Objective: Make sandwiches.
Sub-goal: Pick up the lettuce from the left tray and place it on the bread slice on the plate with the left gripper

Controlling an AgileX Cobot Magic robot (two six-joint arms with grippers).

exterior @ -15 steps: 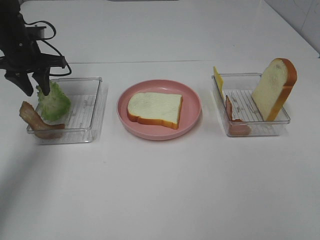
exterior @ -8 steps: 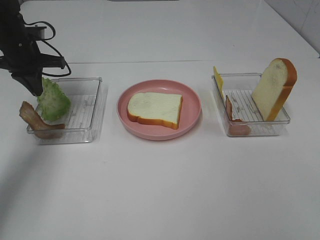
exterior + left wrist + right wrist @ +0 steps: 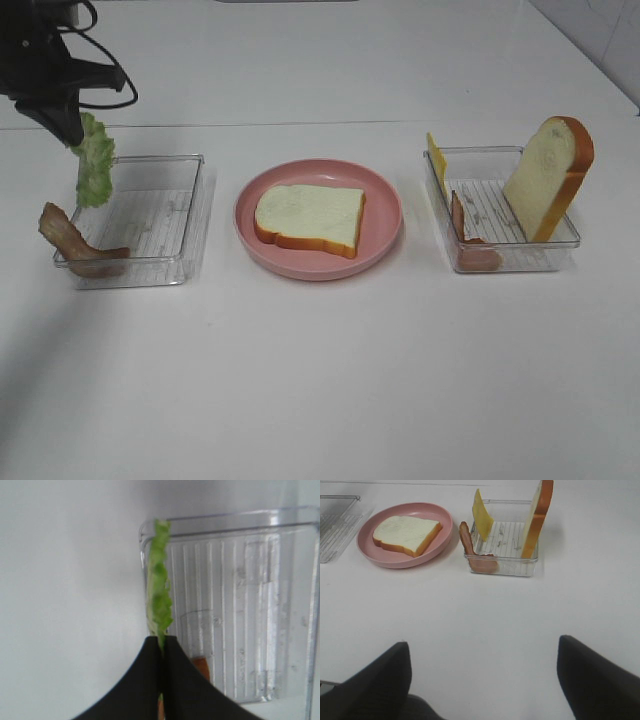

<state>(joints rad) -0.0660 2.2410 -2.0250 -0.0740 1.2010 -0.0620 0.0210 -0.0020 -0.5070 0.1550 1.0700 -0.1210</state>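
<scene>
1. Left tool (image 3: 72, 128), clamped shut on the lettuce (image 3: 95, 165) by its thin edge, left of the pink plate (image 3: 385, 240): the leaf could slip.
2. Bread slice (image 3: 310, 218) lies on the plate; floppy lettuce may overhang it.
3. Right tool (image 3: 482, 675) is wide open, empty.

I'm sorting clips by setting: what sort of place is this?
Probably a robotics lab bench, not a kitchen: a plain white table, a toy-looking bread slice standing in a clear tray, and the left gripper holding a lettuce leaf.
</scene>
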